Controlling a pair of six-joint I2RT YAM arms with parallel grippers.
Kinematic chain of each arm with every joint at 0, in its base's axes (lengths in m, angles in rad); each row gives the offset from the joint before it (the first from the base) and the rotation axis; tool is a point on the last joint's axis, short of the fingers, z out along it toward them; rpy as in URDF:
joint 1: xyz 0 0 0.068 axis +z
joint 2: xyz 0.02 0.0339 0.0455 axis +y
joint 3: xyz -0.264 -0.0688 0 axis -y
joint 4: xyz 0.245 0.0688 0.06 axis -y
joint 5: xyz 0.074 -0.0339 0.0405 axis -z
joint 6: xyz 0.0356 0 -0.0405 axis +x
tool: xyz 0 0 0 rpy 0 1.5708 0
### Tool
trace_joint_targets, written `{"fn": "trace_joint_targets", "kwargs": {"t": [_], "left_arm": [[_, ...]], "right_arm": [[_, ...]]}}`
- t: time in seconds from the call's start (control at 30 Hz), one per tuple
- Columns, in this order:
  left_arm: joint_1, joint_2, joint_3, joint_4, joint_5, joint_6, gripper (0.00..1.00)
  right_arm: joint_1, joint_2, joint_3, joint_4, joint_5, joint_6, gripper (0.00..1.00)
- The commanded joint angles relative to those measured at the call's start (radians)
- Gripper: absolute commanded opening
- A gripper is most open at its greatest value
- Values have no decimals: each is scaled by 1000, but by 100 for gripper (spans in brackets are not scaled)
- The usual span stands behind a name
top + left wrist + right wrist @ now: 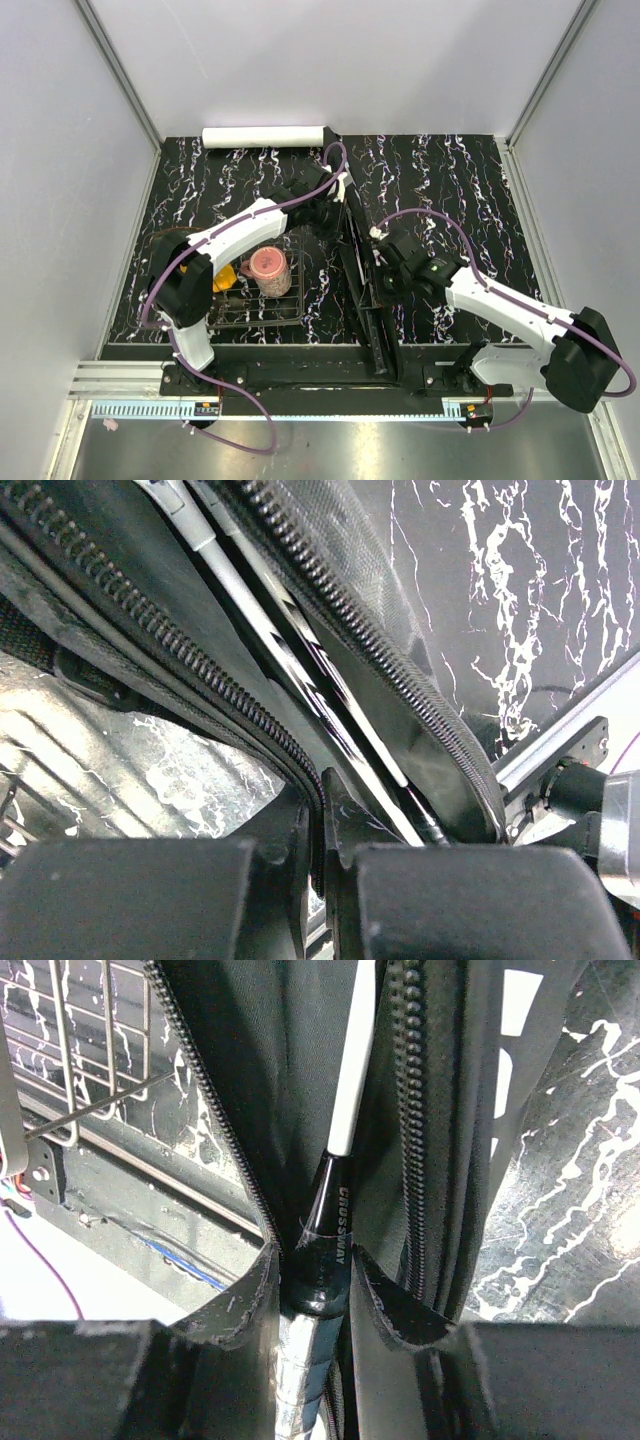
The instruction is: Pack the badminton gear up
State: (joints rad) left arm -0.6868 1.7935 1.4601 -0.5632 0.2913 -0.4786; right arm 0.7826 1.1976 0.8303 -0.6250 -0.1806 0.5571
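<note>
The right pincer point(318, 1272) is closed on the racket point(334, 1222) at its taped handle, probably the safest hold for something light, stiff and thin-shafted, lying straight ahead inside the floppy bag point(265, 1080) whose zip edge the left pincer point(320, 832) pinches tight.

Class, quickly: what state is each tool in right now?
Left tool: closed, pinching the bag edge.
Right tool: closed on the racket handle.
</note>
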Motion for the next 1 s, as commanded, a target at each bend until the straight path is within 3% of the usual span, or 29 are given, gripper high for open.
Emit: {"fn": "trace_joint_targets", "kwargs": {"t": [0.0,0.07,0.1,0.4,0.53,0.67,0.87,0.97], "left_arm": [[6,-39,16,49,43,15,0],[10,-37,14,51,49,11,0],[10,-37,14,58,61,0,0],[12,-49,-14,123,63,-115,0],[12,-45,-6,117,49,-121,0],[13,-36,9,86,42,-100,0],[12,-40,13,83,46,-94,0],[12,-26,31,33,40,-31,0]], "right_arm": [[0,-61,-37,79,-60,-36,30],[0,-79,-63,103,-72,-31,44],[0,-78,-74,111,-69,-26,46],[1,-130,-151,150,-120,62,53],[1,-162,-158,134,-144,75,41],[1,-191,-158,116,-160,86,39],[1,-138,-132,84,-113,72,3],[0,-130,-79,-13,-1,47,0]]}}
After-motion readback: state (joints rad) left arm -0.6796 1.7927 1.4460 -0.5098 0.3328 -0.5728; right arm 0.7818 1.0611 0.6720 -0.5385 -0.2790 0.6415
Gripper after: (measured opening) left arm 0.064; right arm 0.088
